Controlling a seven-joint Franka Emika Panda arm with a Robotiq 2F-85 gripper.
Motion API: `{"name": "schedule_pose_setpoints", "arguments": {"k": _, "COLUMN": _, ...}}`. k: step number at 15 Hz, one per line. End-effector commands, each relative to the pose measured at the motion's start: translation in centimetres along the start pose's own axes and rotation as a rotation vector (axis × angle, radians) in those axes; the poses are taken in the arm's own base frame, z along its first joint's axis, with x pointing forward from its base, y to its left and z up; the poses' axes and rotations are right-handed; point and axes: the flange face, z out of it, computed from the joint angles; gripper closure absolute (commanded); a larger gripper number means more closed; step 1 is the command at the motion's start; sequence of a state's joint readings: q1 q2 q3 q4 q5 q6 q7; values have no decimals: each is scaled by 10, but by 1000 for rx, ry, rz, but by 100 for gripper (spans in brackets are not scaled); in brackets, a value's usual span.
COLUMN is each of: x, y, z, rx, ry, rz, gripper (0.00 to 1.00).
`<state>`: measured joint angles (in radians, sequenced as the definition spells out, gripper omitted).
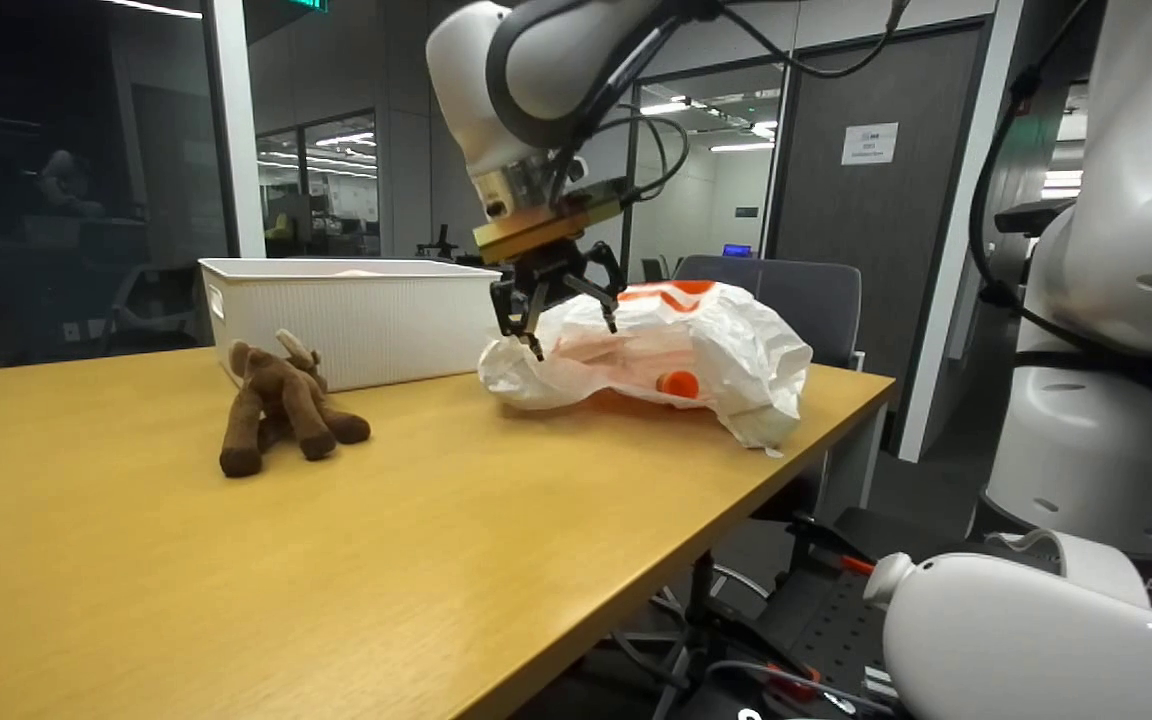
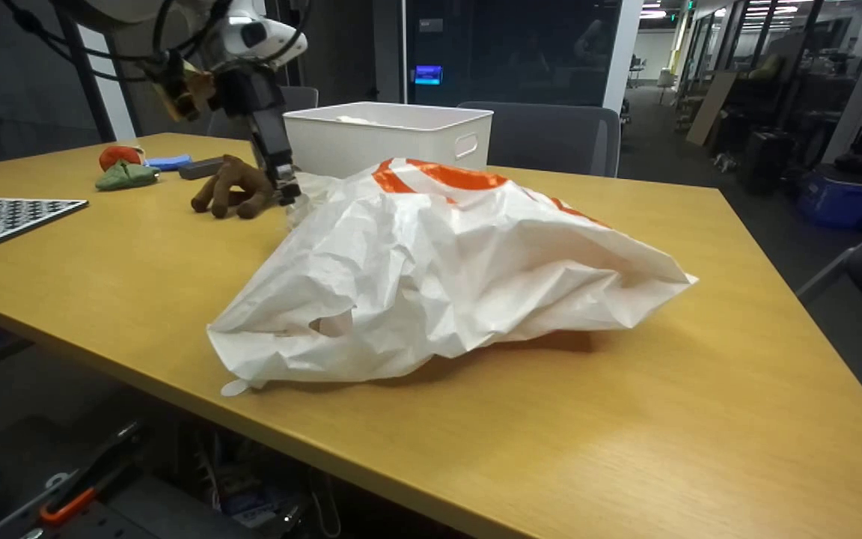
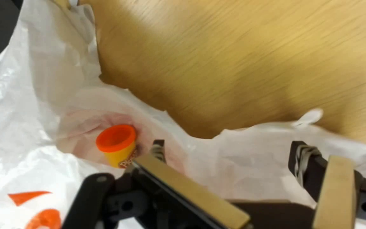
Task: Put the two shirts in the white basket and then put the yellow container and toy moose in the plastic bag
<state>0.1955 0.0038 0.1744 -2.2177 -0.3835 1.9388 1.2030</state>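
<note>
The white plastic bag [image 1: 751,350] with orange-red print lies crumpled on the table, its mouth gaping in an exterior view. Inside that mouth lies the yellow container [image 3: 121,154] with its orange lid. My gripper [image 3: 229,145] is open over the bag's edge, its fingers wide apart with nothing gripped; the container is just beyond one finger, to its left in the wrist view. The brown toy moose [image 1: 281,400] stands on the table in front of the white basket [image 1: 366,325]. A bit of pale cloth [image 2: 356,120] shows inside the basket; otherwise the two shirts are hidden.
A patterned board [image 2: 8,217], a green item [image 2: 126,175], a red item [image 2: 120,156] and a dark block [image 2: 200,168] lie on the table past the moose. Chairs [image 2: 551,138] stand at the table's edge. The bag lies near the table's front edge.
</note>
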Motion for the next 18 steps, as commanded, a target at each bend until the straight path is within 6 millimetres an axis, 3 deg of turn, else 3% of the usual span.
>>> {"name": "schedule_pose_setpoints", "arguments": {"k": 1, "x": -35, "y": -13, "z": -60, "rx": 134, "ry": -24, "rz": -157, "gripper": 0}}
{"name": "schedule_pose_setpoints", "arguments": {"k": 5, "x": -52, "y": -48, "z": -88, "rx": 263, "ry": 26, "rz": -332, "gripper": 0}}
{"name": "schedule_pose_setpoints", "arguments": {"k": 12, "x": -34, "y": -135, "z": -74, "rx": 544, "ry": 134, "rz": -569, "gripper": 0}}
{"name": "schedule_pose_setpoints", "arguments": {"k": 18, "x": -35, "y": -196, "z": -76, "rx": 736, "ry": 183, "rz": -754, "gripper": 0}}
